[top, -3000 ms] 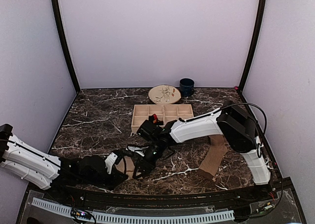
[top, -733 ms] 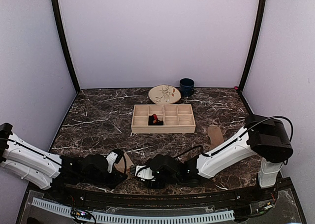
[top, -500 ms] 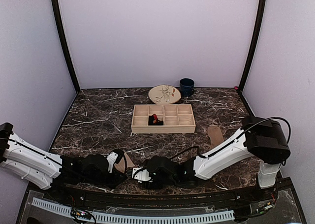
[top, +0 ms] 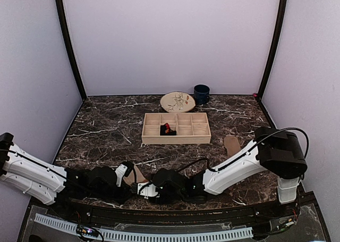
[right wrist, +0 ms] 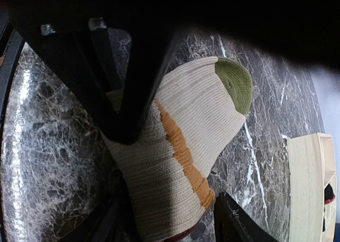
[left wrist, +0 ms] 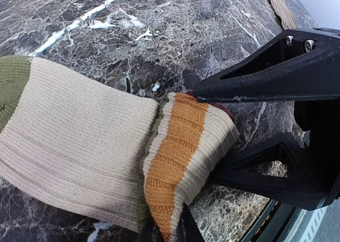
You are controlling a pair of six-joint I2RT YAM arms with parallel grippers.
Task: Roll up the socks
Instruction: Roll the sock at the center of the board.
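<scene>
The marble table [top: 106, 130] bears a wooden tray [top: 176, 140] centrally, plate [top: 177, 101] and mug [top: 201, 93] at twelve o'clock. At three, tan sock [top: 231, 145]; at seven, striped sock [top: 137, 174].

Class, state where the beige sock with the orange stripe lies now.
In the top view, the beige sock lies near the table's front edge, left of centre, between the left pincer and right pincer.

- No text, label, brand, number or sign can be read in any view.
- The plate [top: 178, 101] at the back of the bench bears a drawn motif, too small to make out as writing.
</scene>
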